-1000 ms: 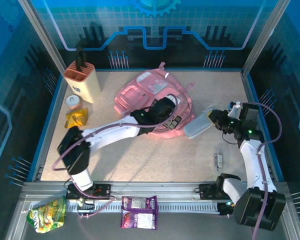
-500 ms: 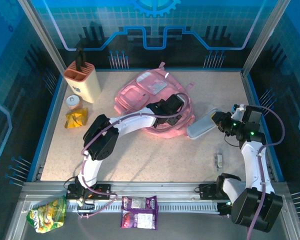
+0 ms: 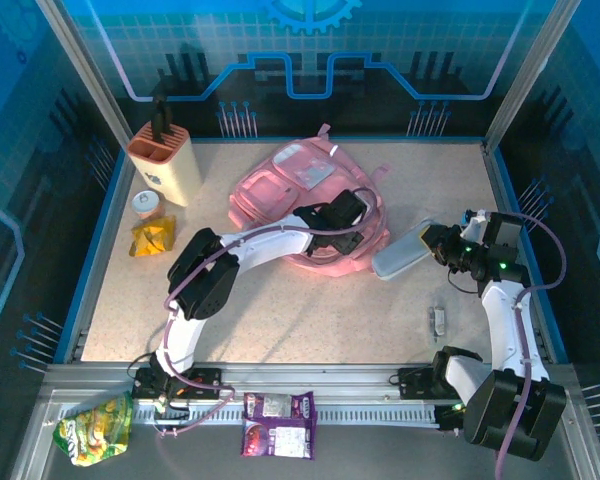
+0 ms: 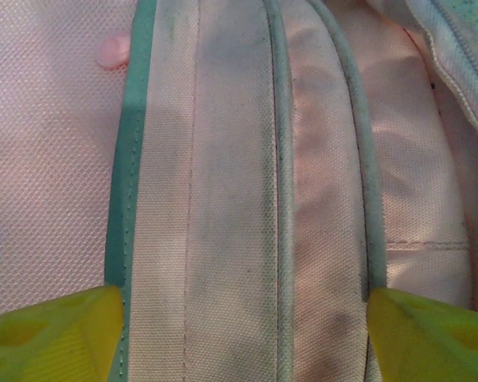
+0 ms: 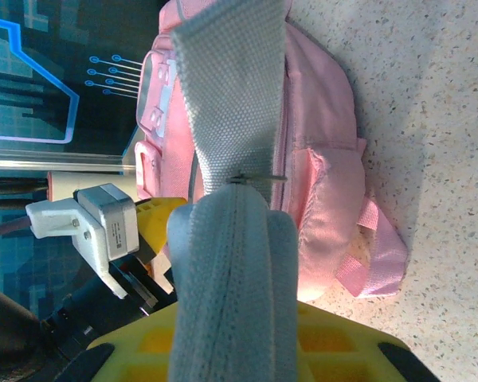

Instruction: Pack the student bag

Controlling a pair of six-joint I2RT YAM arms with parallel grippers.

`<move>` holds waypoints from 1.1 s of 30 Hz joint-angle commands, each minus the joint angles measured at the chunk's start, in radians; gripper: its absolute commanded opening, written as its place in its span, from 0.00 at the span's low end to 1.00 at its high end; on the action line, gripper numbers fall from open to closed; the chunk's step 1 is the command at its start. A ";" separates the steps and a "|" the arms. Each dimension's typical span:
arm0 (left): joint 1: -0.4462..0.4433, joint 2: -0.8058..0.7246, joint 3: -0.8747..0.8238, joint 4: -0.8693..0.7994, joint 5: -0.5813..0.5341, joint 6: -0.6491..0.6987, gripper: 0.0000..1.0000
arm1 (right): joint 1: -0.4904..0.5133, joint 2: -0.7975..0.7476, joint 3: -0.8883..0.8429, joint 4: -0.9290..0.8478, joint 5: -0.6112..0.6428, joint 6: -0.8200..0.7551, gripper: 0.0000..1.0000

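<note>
A speckled beige table point(image 3: 280, 320) sits inside a blue-lit booth with metal frame posts. The backpack point(image 3: 280, 190) lies flat in the upper centre of the overhead view, pink, with a pale pocket panel facing the back wall and straps trailing toward the right. The left gripper point(image 3: 348, 225) reaches in from the lower left and rests on the backpack's right half. In the left wrist view its yellow-green fingers point(image 4: 48, 338) stand spread at the two lower corners, with pale pink fabric edged in teal piping lying between them and not clamped. Just right of the backpack, the right gripper point(image 3: 432, 242) pinches one end of a grey zipped pouch point(image 3: 400, 254), which tilts toward the backpack's edge. In the right wrist view the pouch runs up the middle of the frame from between the yellow fingers, with the backpack behind it. At the upper left of the table stands a peach holder point(image 3: 168, 165) with a black handle sticking up. Below it are a small round tub point(image 3: 147, 203) and a yellow packet point(image 3: 152, 237). A small pale object point(image 3: 438, 320) lies at the lower right of the table. On the metal rail along the bottom edge lie a green snack bag point(image 3: 93, 428) and a purple snack packet point(image 3: 278, 410).
</note>
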 commanded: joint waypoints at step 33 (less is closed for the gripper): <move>0.048 -0.421 -0.047 -0.139 0.069 -0.331 0.00 | 0.187 0.093 0.021 0.178 0.064 0.093 0.15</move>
